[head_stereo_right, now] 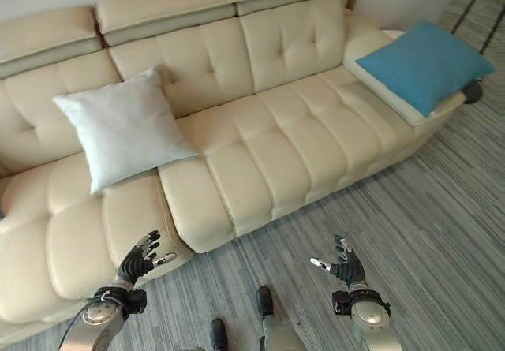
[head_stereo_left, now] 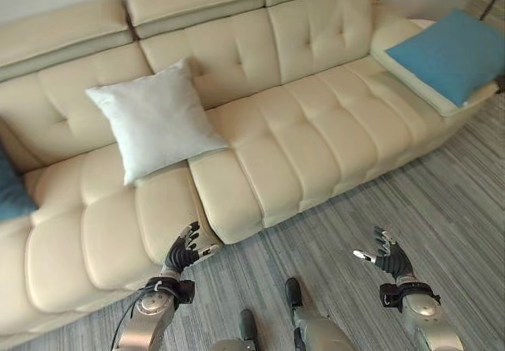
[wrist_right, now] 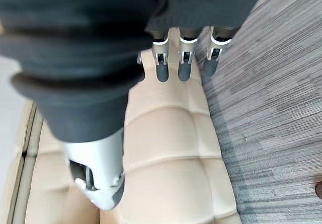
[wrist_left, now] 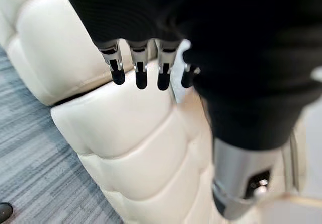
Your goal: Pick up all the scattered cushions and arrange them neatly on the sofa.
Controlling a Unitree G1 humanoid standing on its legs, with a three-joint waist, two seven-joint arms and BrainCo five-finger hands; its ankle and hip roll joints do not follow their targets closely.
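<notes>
A white cushion (head_stereo_left: 155, 119) leans upright against the backrest of the cream sofa (head_stereo_left: 316, 122), left of the middle. A blue cushion (head_stereo_left: 452, 54) lies flat on the sofa's right end, over the armrest. The edge of a dark blue cushion (head_stereo_left: 12, 189) shows at the far left of the seat. My left hand (head_stereo_left: 185, 250) hangs open just in front of the sofa's front edge, holding nothing. My right hand (head_stereo_left: 390, 259) is open over the floor, well clear of the sofa. In the left wrist view its fingers (wrist_left: 141, 73) are in front of the seat.
Grey striped carpet (head_stereo_left: 410, 209) covers the floor in front of the sofa. The seat between the white and blue cushions is bare cream leather.
</notes>
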